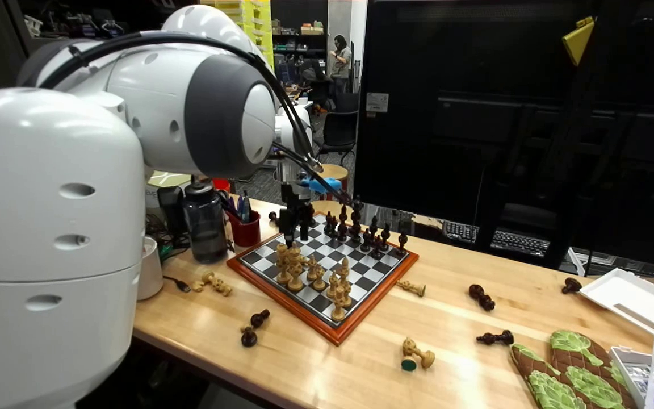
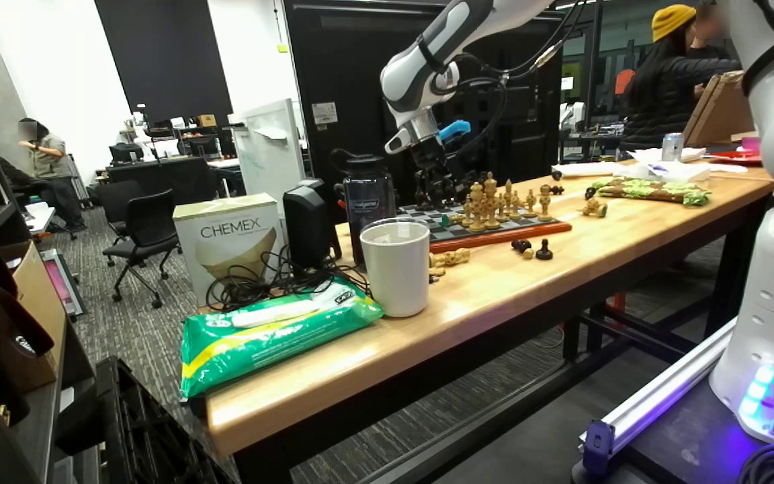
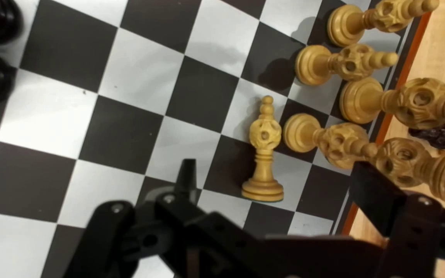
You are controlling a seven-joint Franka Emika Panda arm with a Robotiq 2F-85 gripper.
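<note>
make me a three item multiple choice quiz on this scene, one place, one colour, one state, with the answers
1. Where is the toppled tan carved-wood chess piece in the wrist view?
A) on the floor
B) on the black-and-silver checkered board
C) in a mug

2. What colour is that board's glossy wooden frame?
A) orange-red
B) blue
C) white

3. How does the black two-fingered gripper stand?
A) shut on a piece
B) hidden
C) open

1 B: squares show all round it.
2 A: both exterior views show that hue.
3 C: its fingers stand apart in the wrist view.
</note>
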